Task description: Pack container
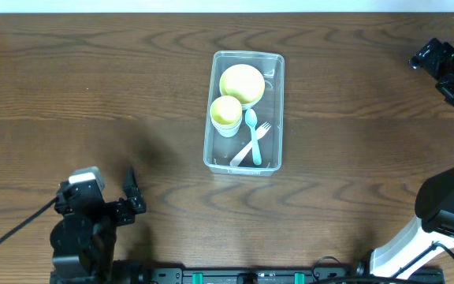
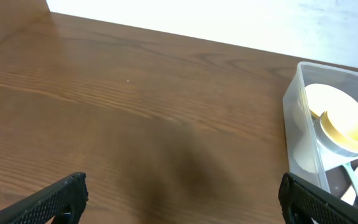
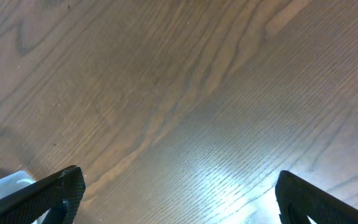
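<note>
Container [image 1: 249,54] is sitting untouched, well apart from both grippers. Both left gripper [image 2: 185,199] and right gripper [image 3: 179,199] are hanging wide open, gripping nothing. Ahead-right of the left fingers [image 2: 58,198], bowl [image 1: 242,83], cup [image 1: 226,113], spoon [image 1: 252,130] and fork [image 1: 243,151] are lying inside it; packing is appearing complete. Bare table [image 1: 93,95] is offering ample clearance around.
</note>
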Tool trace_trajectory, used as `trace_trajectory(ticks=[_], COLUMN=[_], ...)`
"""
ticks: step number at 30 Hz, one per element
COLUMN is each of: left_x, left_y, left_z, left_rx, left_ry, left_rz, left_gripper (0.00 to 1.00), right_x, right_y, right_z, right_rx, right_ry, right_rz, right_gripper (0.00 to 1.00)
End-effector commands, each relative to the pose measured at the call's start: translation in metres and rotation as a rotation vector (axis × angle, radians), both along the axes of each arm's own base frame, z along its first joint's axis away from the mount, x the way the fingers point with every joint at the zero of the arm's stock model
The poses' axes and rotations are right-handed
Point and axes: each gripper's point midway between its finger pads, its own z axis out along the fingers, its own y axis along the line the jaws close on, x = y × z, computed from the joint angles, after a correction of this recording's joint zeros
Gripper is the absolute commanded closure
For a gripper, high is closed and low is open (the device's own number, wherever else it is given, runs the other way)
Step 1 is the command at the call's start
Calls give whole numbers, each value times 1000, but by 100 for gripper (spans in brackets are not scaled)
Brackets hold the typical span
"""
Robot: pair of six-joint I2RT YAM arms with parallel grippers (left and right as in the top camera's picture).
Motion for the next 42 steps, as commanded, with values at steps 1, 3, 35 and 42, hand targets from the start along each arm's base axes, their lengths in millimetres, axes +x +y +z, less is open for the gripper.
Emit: trace_trajectory(ticks=[1,3,35,42], left_x=[-3,-5,13,19], left_y=[2,2,0,0], left_z=[0,-3,-57,-75], left_rx=[-3,-3,-2,-3], left_ry=[-29,-38,-86,-68], left_rz=[16,15,2,2], left_gripper=[2,2,2,2], right_x=[-1,-1,-1,-1], right_y=[-2,-2,-2,-2], right_z=[-3,-3,-3,-3], right_rx=[7,7,6,6], right_ry=[8,8,8,8], right_rz=[-15,-15,-15,-15], right_gripper=[1,1,1,1])
